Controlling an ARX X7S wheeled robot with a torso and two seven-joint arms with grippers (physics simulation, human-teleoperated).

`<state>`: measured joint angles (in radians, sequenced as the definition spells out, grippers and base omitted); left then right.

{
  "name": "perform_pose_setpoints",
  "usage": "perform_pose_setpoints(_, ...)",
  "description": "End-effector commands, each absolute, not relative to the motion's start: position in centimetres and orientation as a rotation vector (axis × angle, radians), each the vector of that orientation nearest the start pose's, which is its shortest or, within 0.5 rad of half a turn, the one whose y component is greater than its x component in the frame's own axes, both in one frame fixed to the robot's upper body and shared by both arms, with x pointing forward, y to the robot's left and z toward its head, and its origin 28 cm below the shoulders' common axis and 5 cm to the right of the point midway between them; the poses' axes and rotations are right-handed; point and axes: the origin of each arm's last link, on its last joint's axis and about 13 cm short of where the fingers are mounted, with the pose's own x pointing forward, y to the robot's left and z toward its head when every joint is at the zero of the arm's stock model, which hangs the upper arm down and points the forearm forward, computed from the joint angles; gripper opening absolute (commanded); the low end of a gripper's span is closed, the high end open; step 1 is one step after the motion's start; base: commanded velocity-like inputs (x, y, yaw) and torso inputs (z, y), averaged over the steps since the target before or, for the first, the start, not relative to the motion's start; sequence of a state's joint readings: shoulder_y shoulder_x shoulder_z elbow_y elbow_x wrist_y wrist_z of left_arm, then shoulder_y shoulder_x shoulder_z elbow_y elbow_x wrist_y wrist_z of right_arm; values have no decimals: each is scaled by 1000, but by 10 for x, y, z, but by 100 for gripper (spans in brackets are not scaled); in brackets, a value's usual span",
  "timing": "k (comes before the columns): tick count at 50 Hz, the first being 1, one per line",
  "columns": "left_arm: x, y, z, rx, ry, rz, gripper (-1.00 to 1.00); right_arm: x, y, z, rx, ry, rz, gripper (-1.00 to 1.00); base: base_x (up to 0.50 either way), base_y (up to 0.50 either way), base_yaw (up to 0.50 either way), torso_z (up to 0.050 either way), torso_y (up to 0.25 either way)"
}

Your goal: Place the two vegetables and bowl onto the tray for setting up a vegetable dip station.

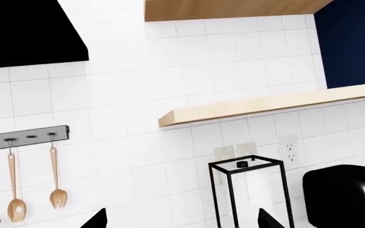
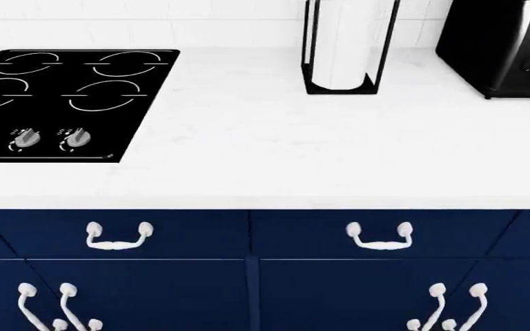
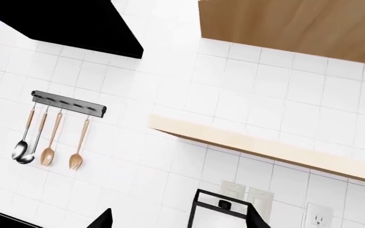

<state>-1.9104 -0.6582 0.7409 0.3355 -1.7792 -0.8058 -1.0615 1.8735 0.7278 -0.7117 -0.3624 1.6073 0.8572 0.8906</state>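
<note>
The two vegetables, the bowl and the tray are out of view in all three views. My left gripper (image 1: 182, 221) is open: only its two black fingertips (image 1: 99, 219) show, wide apart, with nothing between them, facing the white tiled wall. My right gripper (image 3: 181, 219) is also open and holds nothing, its fingertips (image 3: 105, 219) spread before the same wall. Neither arm appears in the head view.
A white counter (image 2: 275, 152) carries a black stovetop (image 2: 63, 96) at the left, a paper towel holder (image 2: 348, 48) at the back and a black appliance (image 2: 504, 48) at the far right. Blue drawers (image 2: 385, 238) lie below. On the wall are a utensil rack (image 1: 24, 135) and a wooden shelf (image 1: 265, 104).
</note>
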Motion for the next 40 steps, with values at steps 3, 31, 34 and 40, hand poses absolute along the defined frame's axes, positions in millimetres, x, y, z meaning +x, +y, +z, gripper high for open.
perform_pose_setpoints(3,193,188,434,104,-419,-218,100,204,-101,430,-198,-487,189,100,0,-500,0,0,0)
perform_pose_setpoints(31,193,188,434,102,-419,-219,100,204,-101,429,-198,-487,190,100,0,-500,0,0,0)
perform_pose_setpoints(34,194,188,434,102,-418,-221,100,205,-101,429,-196,-487,190,100,0,-500,0,0,0)
perform_pose_setpoints(40,194,188,434,98,-417,-223,100,204,-101,430,-195,-488,189,100,0,-500,0,0,0)
